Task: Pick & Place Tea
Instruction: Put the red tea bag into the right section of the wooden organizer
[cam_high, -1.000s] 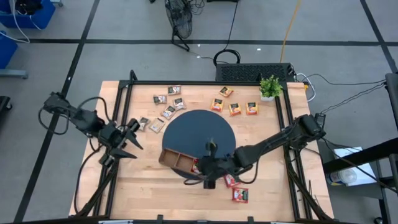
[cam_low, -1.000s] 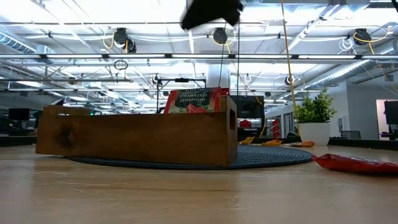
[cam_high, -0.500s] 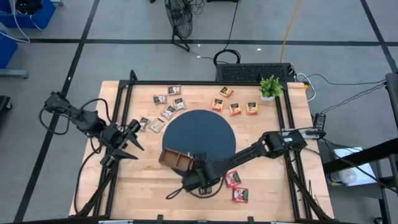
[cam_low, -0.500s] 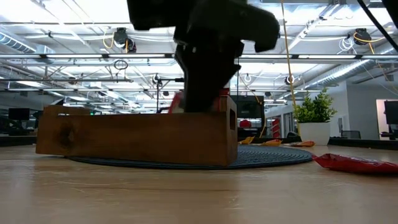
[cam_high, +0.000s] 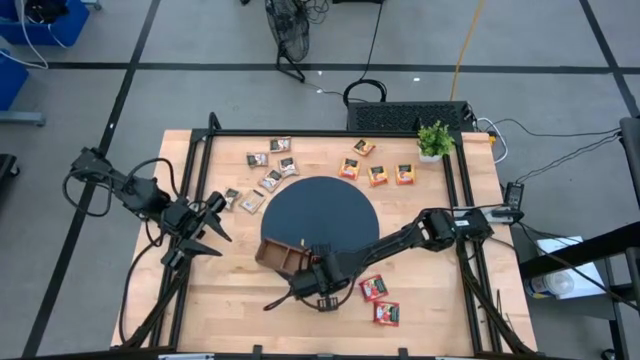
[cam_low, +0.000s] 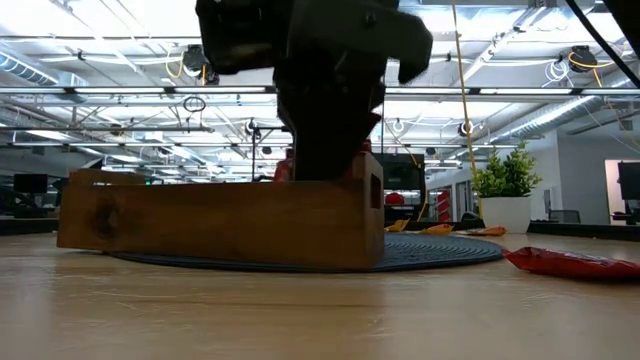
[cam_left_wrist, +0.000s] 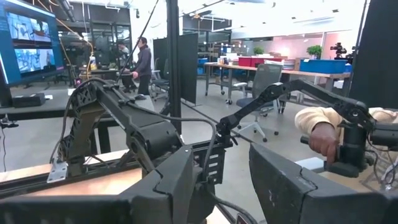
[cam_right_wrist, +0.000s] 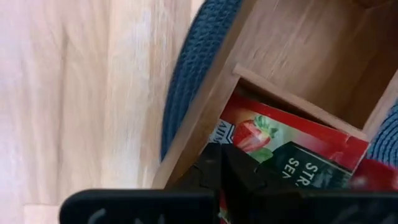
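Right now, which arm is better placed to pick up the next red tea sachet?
The right. Its claw is at the wooden tray, beside the loose red sachets. The left claw waits across the table.

Around my table lies a grey floor (cam_high: 200, 90) crossed by dark lines — a blue bin (cam_high: 12, 80) sits at 10 o'clock, a black stand (cam_high: 288, 40) at 12 o'clock. Level with my tabletop, I see an open ceiling (cam_low: 120, 70) of white trusses and pipes. Behind me — a wall screen (cam_left_wrist: 28, 46), a dark partition (cam_left_wrist: 186, 68), desks (cam_left_wrist: 273, 65), an office chair (cam_left_wrist: 264, 81).
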